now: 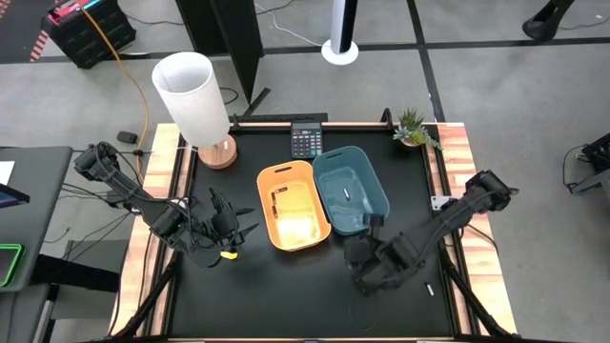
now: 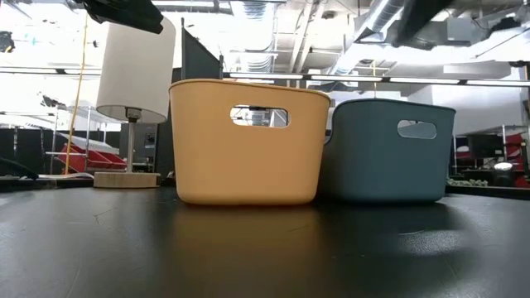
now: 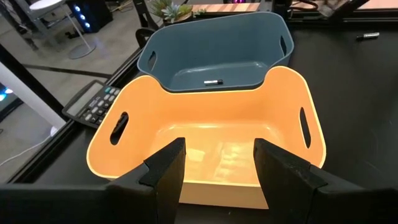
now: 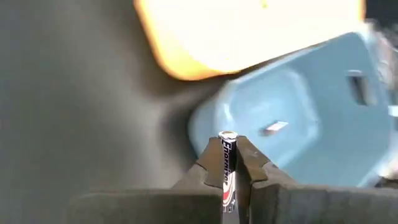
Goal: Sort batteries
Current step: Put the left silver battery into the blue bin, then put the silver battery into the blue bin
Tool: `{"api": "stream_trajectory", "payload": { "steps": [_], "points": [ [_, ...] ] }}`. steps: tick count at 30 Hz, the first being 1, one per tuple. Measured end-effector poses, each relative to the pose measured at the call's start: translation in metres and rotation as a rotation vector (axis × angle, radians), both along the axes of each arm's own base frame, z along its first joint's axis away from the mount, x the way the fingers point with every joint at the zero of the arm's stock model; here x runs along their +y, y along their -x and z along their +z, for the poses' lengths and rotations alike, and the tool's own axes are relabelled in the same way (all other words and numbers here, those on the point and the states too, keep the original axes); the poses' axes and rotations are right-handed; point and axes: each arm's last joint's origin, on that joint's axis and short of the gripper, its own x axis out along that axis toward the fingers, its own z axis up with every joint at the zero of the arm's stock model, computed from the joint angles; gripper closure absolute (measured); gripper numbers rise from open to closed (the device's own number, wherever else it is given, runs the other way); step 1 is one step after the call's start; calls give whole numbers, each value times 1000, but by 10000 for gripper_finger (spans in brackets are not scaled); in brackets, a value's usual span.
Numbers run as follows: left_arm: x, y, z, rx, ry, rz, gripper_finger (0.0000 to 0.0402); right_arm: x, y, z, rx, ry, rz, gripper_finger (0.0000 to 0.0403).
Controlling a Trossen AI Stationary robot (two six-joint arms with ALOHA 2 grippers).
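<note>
black tabletop (image 1: 286, 276) carries two plastic bins set side by side and touching: an orange bin (image 1: 293, 205) toward the left arm and a blue bin (image 1: 350, 188) toward the right arm. low view shows both bins upright, handle cut-outs facing the camera.

right gripper (image 4: 229, 163) is pinched on a slim dark battery (image 4: 227, 168); the battery stands on end between the two fingers, its pale cap just clear of the fingertips, with red and silver print on its side. high view puts this gripper (image 1: 367, 250) over the table just in front of the blue bin's near corner, not above the bin itself.

left gripper (image 3: 217, 165) has its fingers spread wide with nothing between them. it sits beside the orange bin, looking across its open top. high view: left gripper (image 1: 229, 229) close to the orange bin's outer wall.

one battery (image 3: 213, 81) lies flat on the blue bin's floor. another small battery (image 3: 368, 36) lies on the table beyond the blue bin, well apart from it. orange bin contents: cannot tell from glare.

behind the bins: black calculator (image 1: 306, 141), white lamp (image 1: 195, 100) on a wooden base, small potted plant (image 1: 415, 129) at the far right corner.
</note>
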Motion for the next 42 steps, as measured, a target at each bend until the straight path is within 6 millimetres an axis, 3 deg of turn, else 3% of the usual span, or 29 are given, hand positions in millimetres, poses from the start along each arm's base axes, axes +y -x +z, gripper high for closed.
{"api": "stream_trajectory", "payload": {
  "steps": [3, 13, 19, 23, 29, 33, 37, 42],
  "points": [
    [0, 0, 0, -2, 2, 1, 217, -20, -5, 12, 31, 54, -59, 386],
    [0, 0, 0, -3, 6, 3, 217, -91, -30, 13, 134, 112, -163, 386],
    [0, 0, 0, 0, 5, -2, 217, -126, -50, 13, 82, 19, -174, 386],
    [0, 0, 0, 2, 5, -6, 217, -143, -51, 13, 98, 0, -215, 386],
    [-1, 0, 0, 9, 13, -18, 217, -150, -51, 12, 117, -52, -227, 378],
    [-1, 0, 0, 9, 13, -18, 217, -153, -45, 2, 159, -58, -279, 335],
    [-1, 0, 0, 8, 14, -18, 217, -151, -39, -7, 167, -62, -302, 264],
    [-1, 0, 0, 7, 14, -17, 217, -140, -30, 0, 70, -85, -268, 176]
  ]
}}
